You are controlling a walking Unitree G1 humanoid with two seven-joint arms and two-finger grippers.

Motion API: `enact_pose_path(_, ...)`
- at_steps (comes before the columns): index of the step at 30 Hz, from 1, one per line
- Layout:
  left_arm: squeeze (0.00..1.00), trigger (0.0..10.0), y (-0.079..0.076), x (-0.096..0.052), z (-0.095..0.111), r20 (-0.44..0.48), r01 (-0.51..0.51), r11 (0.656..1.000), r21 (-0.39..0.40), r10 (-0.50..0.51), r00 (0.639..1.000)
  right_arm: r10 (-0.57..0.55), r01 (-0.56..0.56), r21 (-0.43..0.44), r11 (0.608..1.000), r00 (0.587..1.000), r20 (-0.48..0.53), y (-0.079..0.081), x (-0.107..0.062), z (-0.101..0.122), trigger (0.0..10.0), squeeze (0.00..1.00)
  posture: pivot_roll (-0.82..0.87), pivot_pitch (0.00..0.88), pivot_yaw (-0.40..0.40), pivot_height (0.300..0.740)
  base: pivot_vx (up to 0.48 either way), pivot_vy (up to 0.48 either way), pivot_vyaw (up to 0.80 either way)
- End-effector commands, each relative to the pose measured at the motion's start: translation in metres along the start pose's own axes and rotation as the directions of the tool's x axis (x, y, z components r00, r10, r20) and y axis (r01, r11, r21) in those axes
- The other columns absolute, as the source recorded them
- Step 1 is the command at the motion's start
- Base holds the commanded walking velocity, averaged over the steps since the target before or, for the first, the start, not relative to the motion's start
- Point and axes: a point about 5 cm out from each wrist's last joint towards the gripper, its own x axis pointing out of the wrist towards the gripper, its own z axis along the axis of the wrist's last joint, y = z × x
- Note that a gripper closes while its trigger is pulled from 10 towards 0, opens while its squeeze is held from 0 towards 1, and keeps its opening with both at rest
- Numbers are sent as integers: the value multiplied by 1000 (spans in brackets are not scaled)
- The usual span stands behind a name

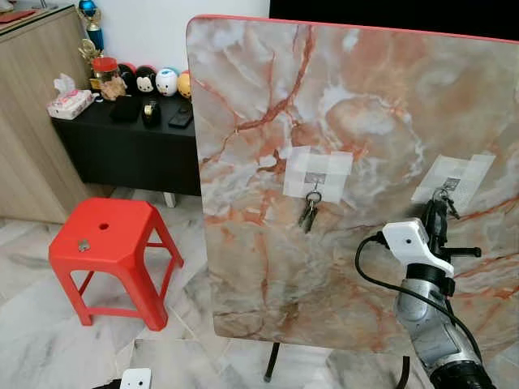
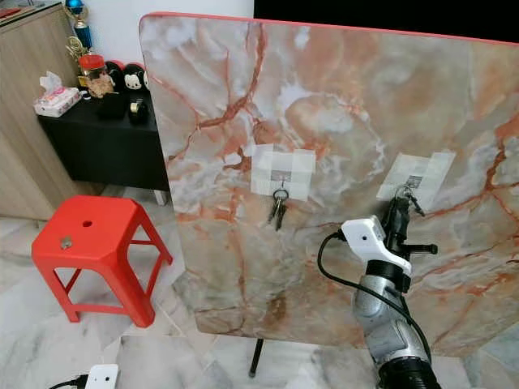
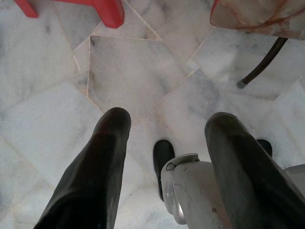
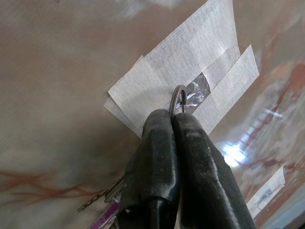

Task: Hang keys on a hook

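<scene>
While the left gripper (image 3: 164, 138) hangs idle over the marble floor (image 3: 133, 71), its fingers apart, the right gripper (image 4: 174, 121) reaches up to an upright marble-patterned board (image 1: 324, 121). Its fingers are pressed together on the ring of a bunch of keys (image 4: 177, 101), held against a clear hook (image 4: 196, 91) taped to the board's right side. Left of it, a second bunch of keys (image 1: 309, 211) hangs from another taped hook (image 1: 315, 179). Farther left stands a red stool (image 1: 105, 239), with a black cabinet (image 1: 122, 150) beyond.
</scene>
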Motion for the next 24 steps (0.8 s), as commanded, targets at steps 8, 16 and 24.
enact_pose_path(8, 0, 10000, -2, -1, -4, -16, 7, 1000, -12, -7, 1000, 6, -6, -17, 1000, 1000, -27, -3, -4, -7, 10000, 0, -13, 0, -84, 740, 0, 0, 0)
enact_pose_path(16, 0, 10000, -1, -1, -4, -14, 5, 1000, -13, -5, 1000, 7, -7, -9, 1000, 1000, -17, -2, -3, -4, 10000, 769, -11, 0, -85, 740, 0, 0, 0)
enact_pose_path(24, 0, 10000, -2, -1, -4, -14, 5, 1000, -13, -5, 1000, 3, -3, 14, 1000, 1000, 23, -2, -4, 3, 10000, 749, -11, 0, -86, 740, 0, 0, 0)
